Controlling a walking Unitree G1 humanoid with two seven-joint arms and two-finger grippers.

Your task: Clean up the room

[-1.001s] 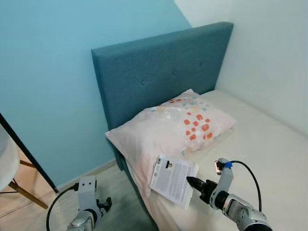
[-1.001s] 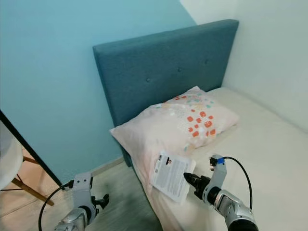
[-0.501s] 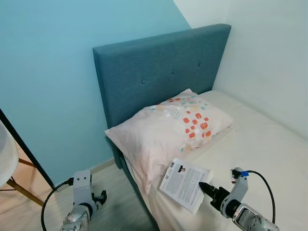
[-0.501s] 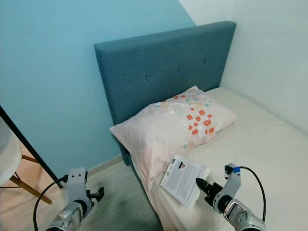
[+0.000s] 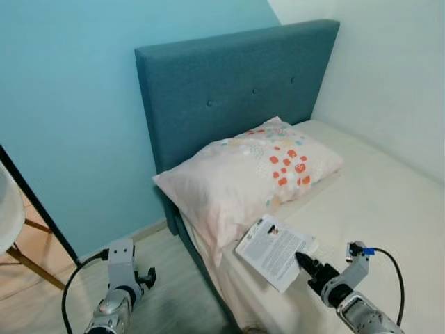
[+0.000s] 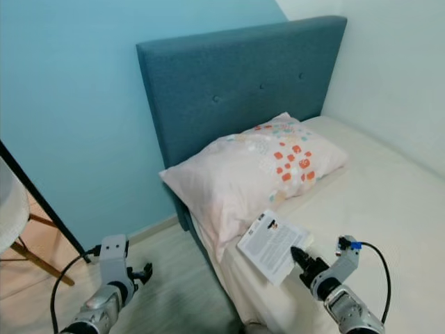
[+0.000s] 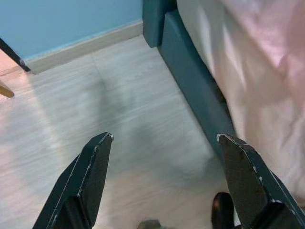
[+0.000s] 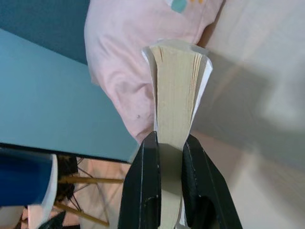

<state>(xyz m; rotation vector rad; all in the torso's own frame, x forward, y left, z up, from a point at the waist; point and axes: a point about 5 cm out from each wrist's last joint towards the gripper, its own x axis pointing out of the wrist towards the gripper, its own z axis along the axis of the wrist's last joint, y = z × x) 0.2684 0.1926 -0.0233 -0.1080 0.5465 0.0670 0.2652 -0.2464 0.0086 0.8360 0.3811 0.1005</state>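
a thick white book (image 5: 274,250) with black print and a small picture on its cover is pinched at one edge by the right gripper (image 5: 304,262), held over the bed (image 5: 389,209) beside the pink pillow (image 5: 243,177).

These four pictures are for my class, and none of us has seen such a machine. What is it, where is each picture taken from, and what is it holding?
It is a walking robot with two silver arms, each ending in two black fingers. The two wide pictures come from cameras in its head, looking down at a bed with a pillow against a blue headboard. The other two come from cameras on its wrists. The right gripper is shut on a book, held just above the bed; its wrist picture shows the page edges between the fingers. The left gripper hangs open over the wooden floor beside the bed.
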